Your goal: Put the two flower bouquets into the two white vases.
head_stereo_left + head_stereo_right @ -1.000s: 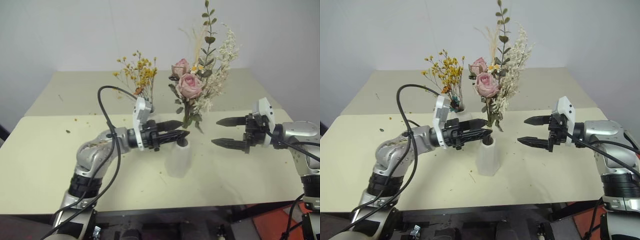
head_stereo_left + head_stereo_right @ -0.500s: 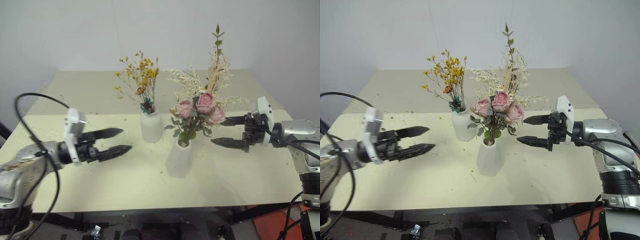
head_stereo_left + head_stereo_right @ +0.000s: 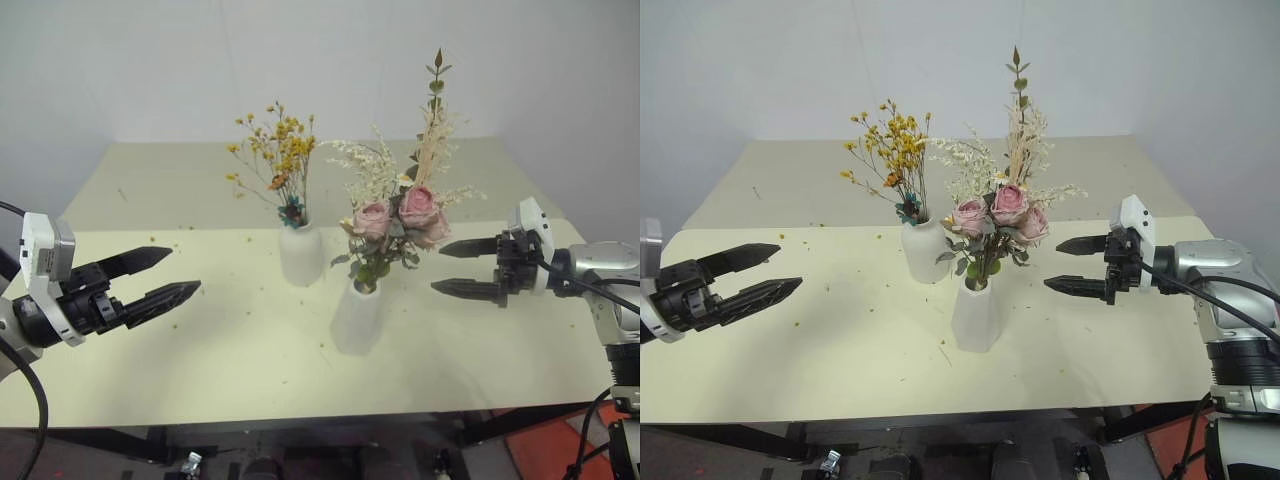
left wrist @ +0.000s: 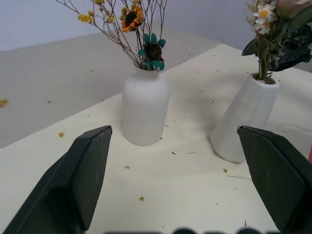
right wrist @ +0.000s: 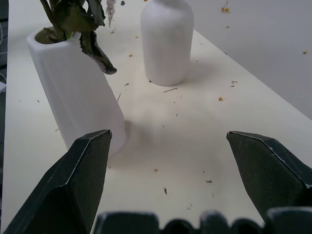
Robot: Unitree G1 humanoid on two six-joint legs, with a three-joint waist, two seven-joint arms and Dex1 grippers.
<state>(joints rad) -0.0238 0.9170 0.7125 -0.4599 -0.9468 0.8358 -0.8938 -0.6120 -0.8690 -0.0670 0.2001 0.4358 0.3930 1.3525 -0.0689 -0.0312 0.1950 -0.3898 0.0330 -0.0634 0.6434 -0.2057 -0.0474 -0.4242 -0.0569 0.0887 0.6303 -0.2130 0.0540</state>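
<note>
Your left gripper (image 3: 150,278) has let go and drawn back wide open, well left of the tapered white vase (image 3: 357,318) now holding the pink-rose bouquet (image 3: 398,225), and with your right gripper (image 3: 457,268) also open and empty, both bouquets look placed.

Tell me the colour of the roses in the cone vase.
Pink roses, clearest in the right eye view.

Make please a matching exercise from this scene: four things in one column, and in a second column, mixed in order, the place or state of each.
Things
1. sparse sprig of tiny yellow-orange dried flowers
2. fuller bunch with pink roses and cream sprigs
3. left gripper
4. right gripper

Places or states
A. open, beside the cone vase, holding nothing
B. standing in the tapered white cone vase
C. open, far out at the table's edge
D. standing in the rounded white bottle-shaped vase

Pairs: 1-D, 2-B, 3-C, 4-A
</note>
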